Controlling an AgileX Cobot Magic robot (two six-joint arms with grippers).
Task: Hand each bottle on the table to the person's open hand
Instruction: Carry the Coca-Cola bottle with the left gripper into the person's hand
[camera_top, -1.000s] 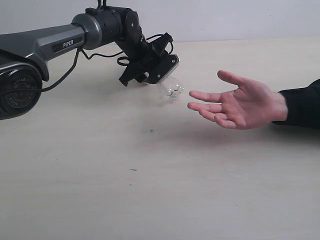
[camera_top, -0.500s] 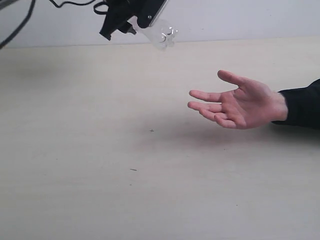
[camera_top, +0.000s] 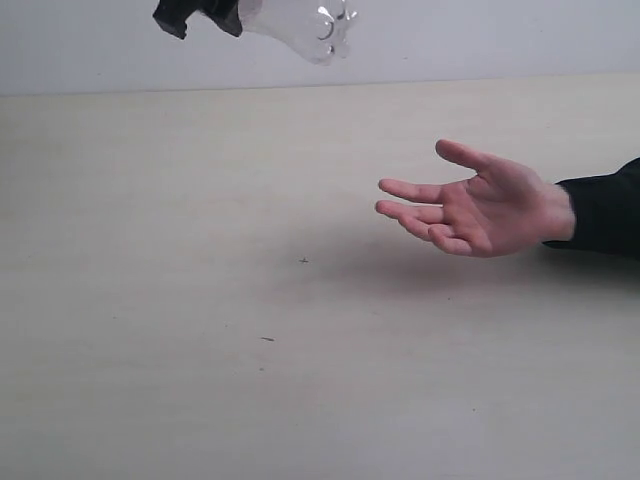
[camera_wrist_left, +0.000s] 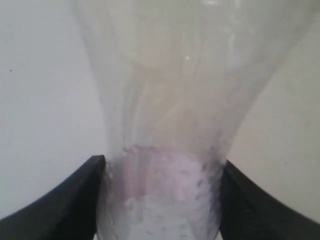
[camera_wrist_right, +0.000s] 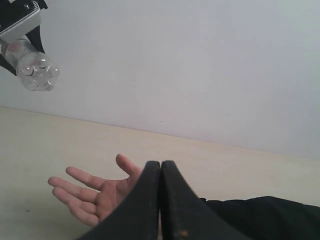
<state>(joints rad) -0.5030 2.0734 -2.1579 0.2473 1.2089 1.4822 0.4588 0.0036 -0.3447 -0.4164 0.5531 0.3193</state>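
My left pincer (camera_wrist_left: 160, 172) clamped on clear bottle (camera_top: 300, 25), high above bare pale beige table (camera_top: 200, 350), before plain whitish wall (camera_top: 500, 35). Open hand (camera_top: 480, 205) palm-up, well apart. Right pincer (camera_wrist_right: 160, 172) pressed together.

No text, brand, number or sign can be read in any view. The clear bottle (camera_top: 305, 25) shows only bare see-through plastic where it is visible, and it is blurred up close in the left wrist view. The bench (camera_top: 200, 400) bears only a few tiny dark specks (camera_top: 303, 261), none of which reads as a mark.
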